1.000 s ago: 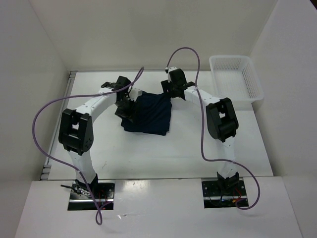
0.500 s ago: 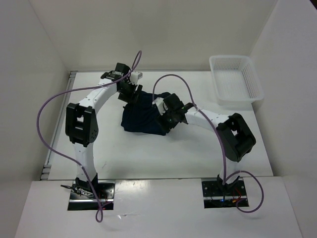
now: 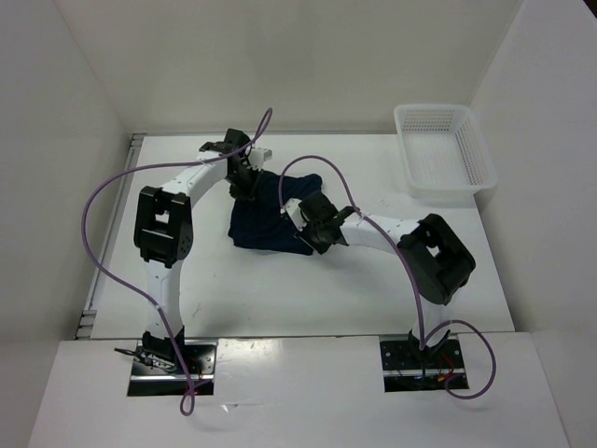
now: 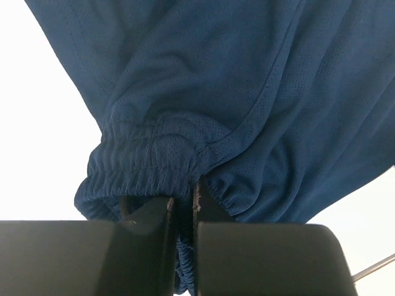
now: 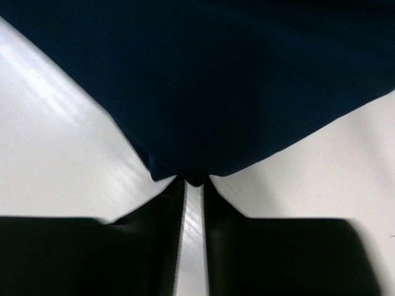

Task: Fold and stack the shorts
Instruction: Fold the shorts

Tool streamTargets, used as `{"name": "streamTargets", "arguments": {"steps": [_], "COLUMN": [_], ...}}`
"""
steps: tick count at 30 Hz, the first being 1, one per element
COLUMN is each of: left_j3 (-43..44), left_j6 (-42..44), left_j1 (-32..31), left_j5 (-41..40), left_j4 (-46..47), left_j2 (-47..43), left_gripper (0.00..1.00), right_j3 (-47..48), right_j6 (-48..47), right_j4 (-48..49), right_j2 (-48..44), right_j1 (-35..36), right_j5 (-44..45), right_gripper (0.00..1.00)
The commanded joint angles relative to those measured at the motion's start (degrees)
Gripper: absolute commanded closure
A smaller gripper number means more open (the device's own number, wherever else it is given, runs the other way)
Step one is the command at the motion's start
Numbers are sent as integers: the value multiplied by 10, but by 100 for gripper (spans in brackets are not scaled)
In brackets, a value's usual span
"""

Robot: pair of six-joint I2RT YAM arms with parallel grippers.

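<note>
The dark navy shorts (image 3: 266, 217) lie bunched on the white table between my two arms. My left gripper (image 3: 249, 186) sits at their far left edge. In the left wrist view it (image 4: 184, 201) is shut on the gathered waistband, and the shorts (image 4: 234, 86) spread out beyond the fingers. My right gripper (image 3: 307, 240) is at the near right corner of the cloth. The right wrist view shows its jaws (image 5: 194, 180) nearly together, pinching a corner tip of the shorts (image 5: 216, 80) just above the table.
A white mesh basket (image 3: 474, 154) stands at the back right of the table (image 3: 280, 289). White walls enclose the table on the left, back and right. Purple cables loop over both arms.
Both grippers have gone from open to shut on the shorts. The right gripper moved a long way to the near right corner, and the left one settled onto the waistband.
</note>
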Motion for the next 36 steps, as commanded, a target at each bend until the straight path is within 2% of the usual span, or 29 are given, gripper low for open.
{"name": "streamTargets", "arguments": {"steps": [1, 4, 5, 8, 15, 22, 24, 25, 28, 31, 36], "left_j3": [32, 59, 64, 86, 129, 155, 146, 139, 133, 133, 138], "left_j6": [1, 1, 1, 1, 1, 1, 1, 1, 1, 1, 1], "left_j1": [8, 20, 27, 49, 73, 73, 73, 73, 73, 73, 73], "left_j5": [12, 17, 17, 35, 55, 55, 55, 55, 50, 50, 44], "left_j4": [13, 18, 24, 31, 49, 38, 38, 38, 43, 43, 43], "left_j2": [-7, -7, -7, -2, 34, 92, 93, 93, 87, 82, 71], "left_gripper": [93, 93, 93, 90, 74, 68, 62, 61, 52, 49, 41], "right_j3": [-4, 10, 16, 21, 0, 26, 26, 31, 31, 36, 42], "right_j6": [15, 21, 21, 15, -24, -44, -50, -57, -57, -57, -40], "right_j4": [66, 66, 66, 49, 36, 42, 42, 42, 42, 37, 32], "right_j2": [16, 27, 27, 27, 2, 2, 2, 2, 2, -5, -59], "right_j1": [4, 4, 4, 4, -1, -1, -1, -1, -1, -1, -6], "right_j5": [51, 59, 59, 42, 36, 42, 47, 47, 41, 35, 14], "right_gripper": [84, 98, 100, 100, 100, 99, 90, 68, 38, 28, 19]}}
